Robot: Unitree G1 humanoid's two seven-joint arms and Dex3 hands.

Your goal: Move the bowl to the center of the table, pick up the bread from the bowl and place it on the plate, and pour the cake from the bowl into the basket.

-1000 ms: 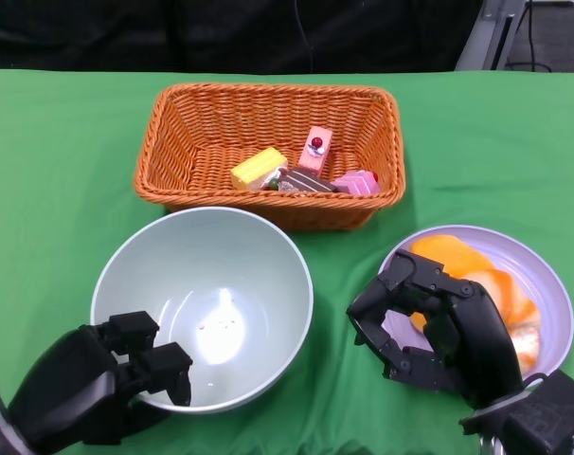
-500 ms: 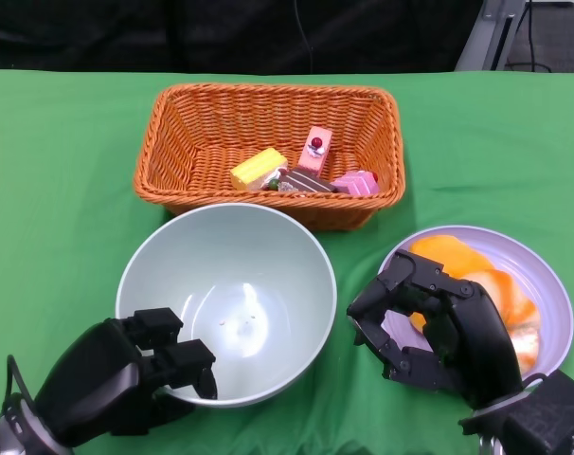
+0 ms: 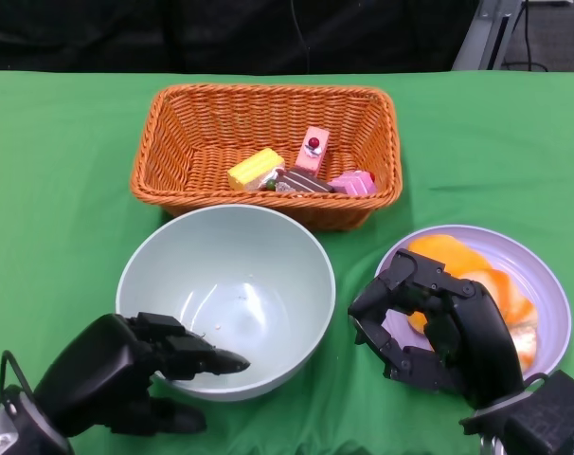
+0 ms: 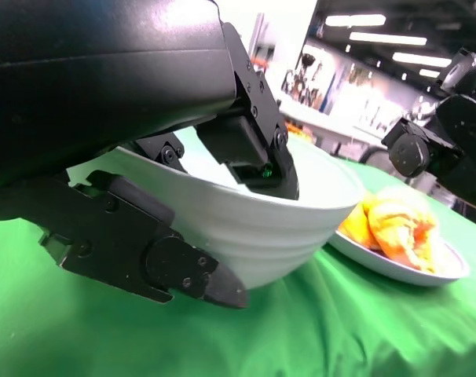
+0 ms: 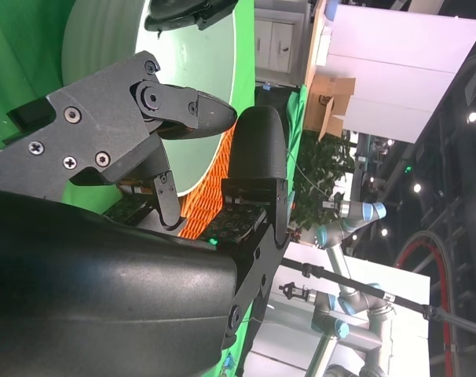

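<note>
The pale green bowl (image 3: 225, 294) stands empty in the middle of the green table, just in front of the wicker basket (image 3: 164, 142). Several small cakes (image 3: 301, 175) lie in the basket. Orange bread (image 3: 476, 275) lies on the lilac plate (image 3: 543, 284) at the right. My left hand (image 3: 116, 374) is at the bowl's near rim, fingers stretched out straight over the rim and thumb spread below it outside the wall. The left wrist view shows the bowl (image 4: 269, 228) between them without a firm grip. My right hand (image 3: 439, 327) hovers over the plate's near-left edge, fingers curled in on nothing.
The basket's front wall almost touches the bowl's far rim. Bowl and plate stand a short gap apart. Green cloth lies bare on the far left and far right. A dark background runs behind the table's far edge.
The bowl slid right to the middle, then stopped. My left hand's fingers, curled on the rim before, have now straightened and spread. The right hand has not moved.
</note>
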